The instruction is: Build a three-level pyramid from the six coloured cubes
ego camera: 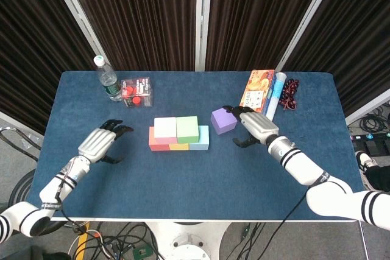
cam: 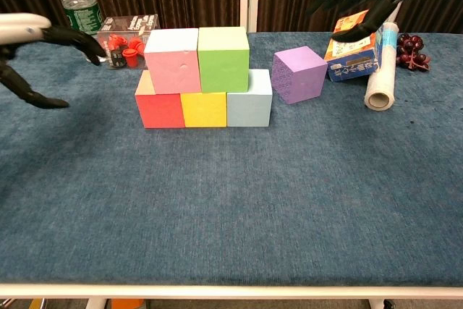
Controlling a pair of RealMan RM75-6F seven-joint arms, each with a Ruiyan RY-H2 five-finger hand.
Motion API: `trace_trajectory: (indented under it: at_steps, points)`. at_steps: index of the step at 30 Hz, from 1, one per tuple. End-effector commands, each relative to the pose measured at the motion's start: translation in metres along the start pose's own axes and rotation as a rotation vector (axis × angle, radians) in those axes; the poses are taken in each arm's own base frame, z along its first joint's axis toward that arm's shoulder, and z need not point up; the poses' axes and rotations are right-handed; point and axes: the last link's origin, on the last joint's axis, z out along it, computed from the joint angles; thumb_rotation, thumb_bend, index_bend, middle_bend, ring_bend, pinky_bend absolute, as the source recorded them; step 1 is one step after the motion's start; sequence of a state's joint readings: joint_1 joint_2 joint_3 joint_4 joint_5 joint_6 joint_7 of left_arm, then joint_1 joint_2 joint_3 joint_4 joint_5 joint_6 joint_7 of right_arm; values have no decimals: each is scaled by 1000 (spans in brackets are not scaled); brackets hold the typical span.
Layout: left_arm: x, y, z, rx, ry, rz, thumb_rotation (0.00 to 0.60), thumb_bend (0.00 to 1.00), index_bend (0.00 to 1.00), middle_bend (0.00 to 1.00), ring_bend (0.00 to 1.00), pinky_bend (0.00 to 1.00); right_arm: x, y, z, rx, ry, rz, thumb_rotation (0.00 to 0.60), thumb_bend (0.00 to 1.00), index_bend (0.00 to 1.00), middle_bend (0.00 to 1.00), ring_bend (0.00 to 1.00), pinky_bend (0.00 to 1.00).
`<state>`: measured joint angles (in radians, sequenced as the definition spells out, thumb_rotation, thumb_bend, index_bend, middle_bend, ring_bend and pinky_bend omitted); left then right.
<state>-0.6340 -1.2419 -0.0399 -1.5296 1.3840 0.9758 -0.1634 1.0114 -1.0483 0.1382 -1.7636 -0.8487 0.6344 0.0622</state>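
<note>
Table: blue felt-covered table (ego camera: 183, 175) filling the middle of the head view; dark curtains behind it.
Bottom row: red cube (cam: 160, 111), yellow cube (cam: 204, 109) and light blue cube (cam: 249, 105) stand side by side, touching, at the centre of the chest view.
Second row: pink cube (cam: 173, 61) and green cube (cam: 223, 58) sit on top of that row, touching each other; the pair is set toward the left end, so the light blue cube's top is partly bare.
Loose cube: purple cube (cam: 299, 74) stands on the table just right of the stack, apart from it, turned at an angle.
Left hand: left hand (ego camera: 103, 141) hovers at the left of the frame, well apart from the stack; fingers spread and curved, holding nothing.
Right hand: right hand (ego camera: 253, 127) hangs just right of the purple cube; fingers apart, nothing in them; whether they touch the cube I cannot tell.
Containers: clear box (cam: 129, 37) at upper left holds small red pieces; water bottle (ego camera: 107, 79) stands beside it.
Upper right: orange carton (ego camera: 257, 89), a white roll (cam: 380, 69) leaning beside it, and dark grapes (cam: 412, 52).
</note>
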Motion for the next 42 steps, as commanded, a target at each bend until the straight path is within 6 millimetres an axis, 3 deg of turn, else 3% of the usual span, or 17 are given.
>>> trace_trajectory:
  at_steps: [1, 9, 12, 22, 28, 34, 37, 42]
  points:
    - [8, -14, -14, 49, 54, -41, 600, 192, 186, 189, 54, 71, 11, 16, 22, -81, 102, -263, 600, 209, 0, 101, 0, 0]
    - [13, -34, -35, 121, 108, -99, 600, 188, 186, 189, 54, 71, -1, 17, 65, -83, 96, -466, 600, 28, 0, 101, 0, 0]
    - [13, -38, -39, 140, 111, -109, 600, 188, 186, 189, 54, 71, -8, 18, 80, -77, 99, -497, 600, 2, 0, 101, 0, 0]
    - [11, -42, -45, 159, 124, -133, 600, 185, 186, 189, 54, 70, -42, 15, 112, -32, 59, -558, 600, 0, 0, 118, 0, 0]
    - [11, -44, -47, 160, 124, -142, 600, 183, 186, 189, 54, 70, -53, 17, 125, -27, 61, -548, 600, 53, 0, 173, 0, 0]
    - [11, -47, -49, 165, 135, -153, 600, 182, 186, 189, 54, 71, -53, 23, 123, -22, 120, -551, 600, 171, 0, 330, 0, 0]
    - [12, -48, -50, 164, 143, -156, 600, 182, 186, 189, 54, 71, -41, 22, 114, -10, 159, -525, 600, 193, 0, 372, 9, 0]
    - [13, -47, -53, 160, 155, -155, 600, 181, 186, 189, 54, 70, -7, 11, 80, 8, 225, -503, 600, 193, 0, 375, 11, 0]
